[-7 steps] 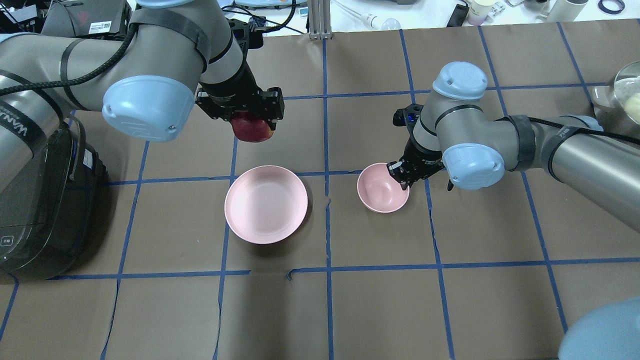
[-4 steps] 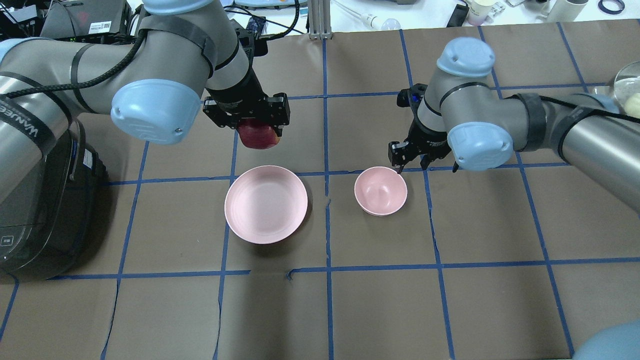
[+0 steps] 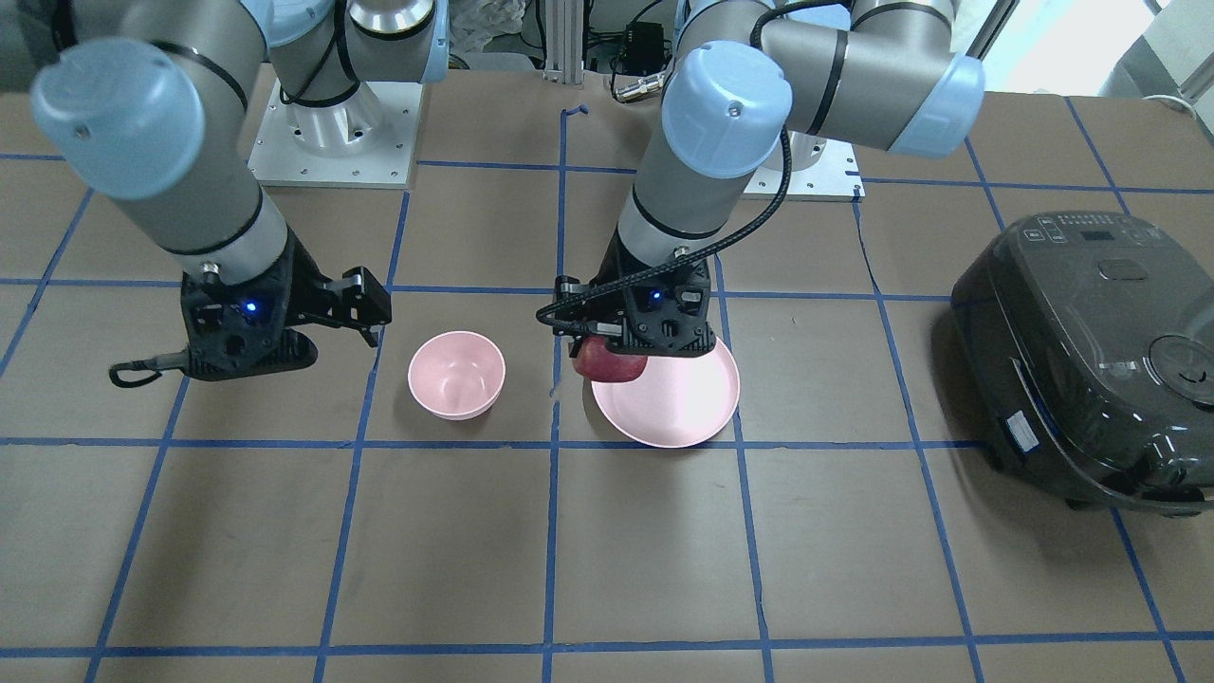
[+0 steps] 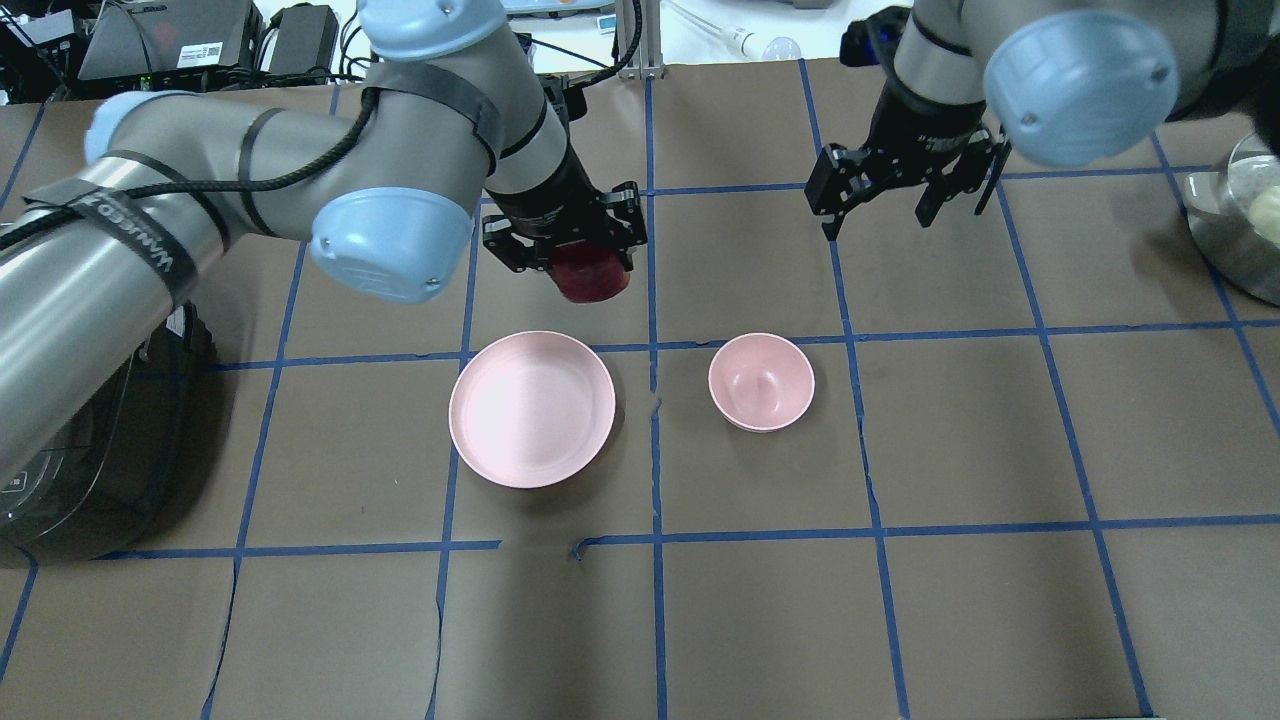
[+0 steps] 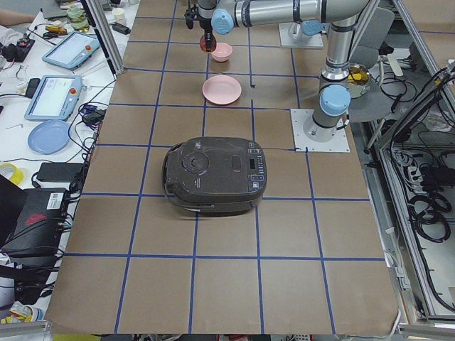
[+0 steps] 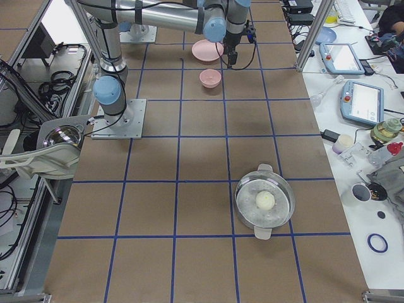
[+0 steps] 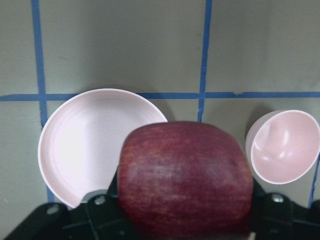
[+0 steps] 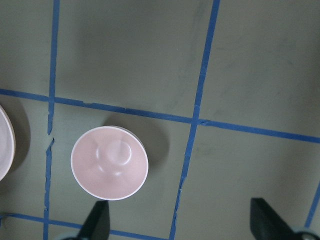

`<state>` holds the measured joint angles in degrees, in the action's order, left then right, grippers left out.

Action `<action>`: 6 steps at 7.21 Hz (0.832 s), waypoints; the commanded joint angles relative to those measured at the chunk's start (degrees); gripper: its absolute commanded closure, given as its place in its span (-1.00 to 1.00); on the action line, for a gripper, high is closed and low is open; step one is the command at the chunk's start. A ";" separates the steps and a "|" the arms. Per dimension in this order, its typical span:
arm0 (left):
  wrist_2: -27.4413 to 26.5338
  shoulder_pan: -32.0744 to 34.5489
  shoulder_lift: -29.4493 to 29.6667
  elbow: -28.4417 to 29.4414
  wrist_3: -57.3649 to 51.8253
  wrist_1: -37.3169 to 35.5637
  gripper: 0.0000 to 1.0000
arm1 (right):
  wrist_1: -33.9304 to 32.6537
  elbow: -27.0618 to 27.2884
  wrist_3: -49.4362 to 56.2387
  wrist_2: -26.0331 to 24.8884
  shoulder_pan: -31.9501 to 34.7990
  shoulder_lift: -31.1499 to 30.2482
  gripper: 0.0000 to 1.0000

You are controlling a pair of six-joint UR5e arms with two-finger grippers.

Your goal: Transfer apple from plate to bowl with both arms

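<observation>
My left gripper [image 4: 590, 272] is shut on the dark red apple [image 4: 592, 283] and holds it in the air behind the plate's far rim. The apple fills the lower middle of the left wrist view [image 7: 185, 175]. The pale pink plate [image 4: 532, 410] lies empty on the table, and also shows in the front view [image 3: 678, 403]. The smaller pink bowl [image 4: 761, 382] stands upright and empty to the plate's right. My right gripper [image 4: 878, 218] is open and empty, raised well behind the bowl. Its wrist view looks down on the bowl [image 8: 109, 162] just beyond one fingertip [image 8: 97, 222].
A black rice cooker [image 3: 1091, 360] stands at the table's left end, under my left arm [image 4: 80, 450]. A metal pot [image 4: 1240, 220] with a pale round thing in it sits at the far right edge. Blue tape lines cross the brown table cover.
My right gripper let go of the bowl's rim, opened and rose back away from it; the bowl settled flat. My left gripper carried the apple to the right.
</observation>
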<state>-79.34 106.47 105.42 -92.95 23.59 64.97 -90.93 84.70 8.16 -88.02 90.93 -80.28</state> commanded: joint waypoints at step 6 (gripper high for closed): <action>-1.60 13.49 11.90 0.14 16.67 -13.37 1.00 | 6.82 -5.34 -0.25 -1.89 0.13 -4.01 -1.00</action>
<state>-80.37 118.55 115.96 -92.82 39.91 52.71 -84.24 79.32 7.92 -89.86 91.20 -84.33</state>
